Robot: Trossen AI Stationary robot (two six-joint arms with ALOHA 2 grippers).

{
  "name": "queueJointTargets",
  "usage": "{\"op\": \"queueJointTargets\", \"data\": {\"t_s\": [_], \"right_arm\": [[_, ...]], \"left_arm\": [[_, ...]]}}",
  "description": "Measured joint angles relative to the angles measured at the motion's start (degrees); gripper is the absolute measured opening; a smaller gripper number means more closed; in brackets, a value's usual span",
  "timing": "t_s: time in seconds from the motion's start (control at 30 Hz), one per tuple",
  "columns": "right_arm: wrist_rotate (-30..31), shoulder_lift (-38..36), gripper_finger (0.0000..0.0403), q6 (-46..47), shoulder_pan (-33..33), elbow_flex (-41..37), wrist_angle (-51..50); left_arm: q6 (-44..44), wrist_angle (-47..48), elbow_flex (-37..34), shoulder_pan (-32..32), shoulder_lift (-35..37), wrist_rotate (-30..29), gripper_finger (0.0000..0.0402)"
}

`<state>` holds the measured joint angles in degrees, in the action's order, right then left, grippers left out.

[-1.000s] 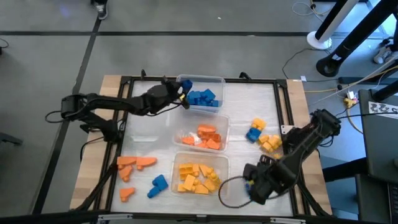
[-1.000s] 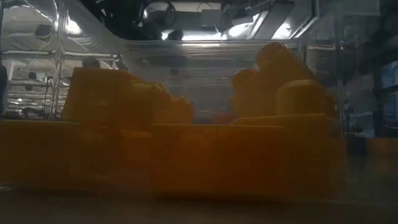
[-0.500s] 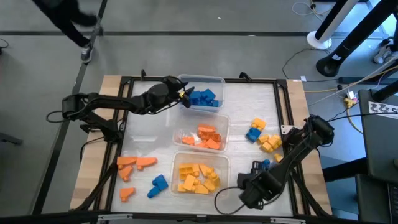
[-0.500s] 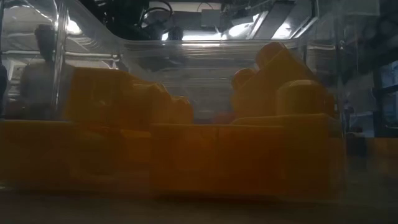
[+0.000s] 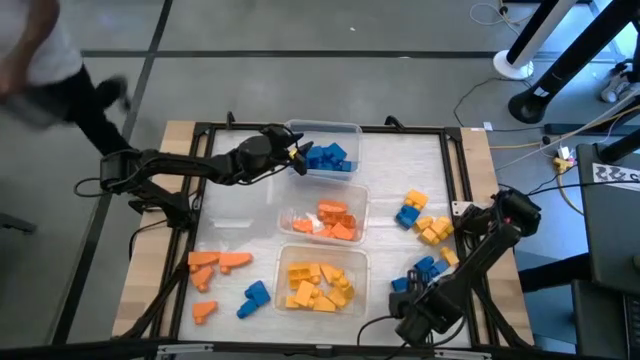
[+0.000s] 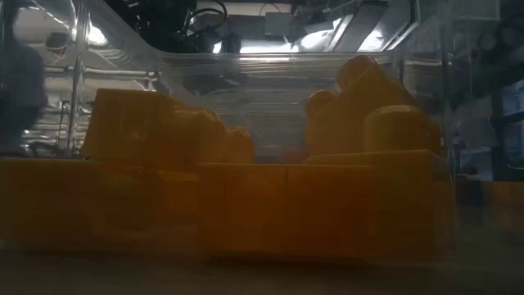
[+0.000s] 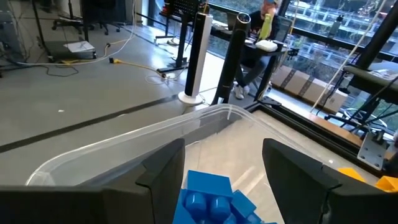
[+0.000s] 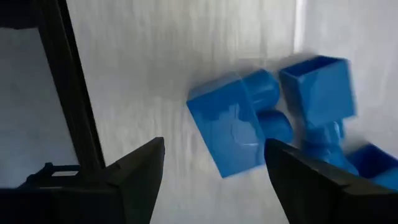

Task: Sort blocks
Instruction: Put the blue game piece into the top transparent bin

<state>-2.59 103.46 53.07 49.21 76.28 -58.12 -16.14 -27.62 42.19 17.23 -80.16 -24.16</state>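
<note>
Left claw is hovering part open at the rim of the far tub, empty, blue blocks lying inside. Right claw is moving down near the table's front edge, open and empty, beside loose blue blocks.

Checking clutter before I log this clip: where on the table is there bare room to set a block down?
Bare: the strip between the tubs and the yellow-and-blue pile, up to the far edge; also the patch near the left arm, beside the orange tub. Crowded: the near-left corner with orange blocks and a blue block, and the near-right blue blocks by the right gripper.
</note>
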Motion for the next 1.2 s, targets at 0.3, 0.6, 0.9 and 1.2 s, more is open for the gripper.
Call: {"op": "queueJointTargets", "data": {"t_s": [0.3,0.6,0.9,1.2], "right_arm": [[0.4,0.0,0.0275,-2.4,-0.1,-6.7,4.6],[1.8,-0.1,0.0275,-6.9,-0.1,-7.8,8.7],[3.6,-0.1,0.0275,-6.9,-0.1,-7.8,8.8],[7.5,0.2,0.0273,-6.9,-0.1,-7.8,9.3]], "left_arm": [[0.0,0.0,0.0,0.0,0.0,0.0,0.0205],[0.0,0.0,0.0,0.0,0.0,0.0,0.0205],[0.0,0.0,0.0,0.0,0.0,0.0,0.0205],[0.0,0.0,0.0,0.0,0.0,0.0,0.0205]]}}
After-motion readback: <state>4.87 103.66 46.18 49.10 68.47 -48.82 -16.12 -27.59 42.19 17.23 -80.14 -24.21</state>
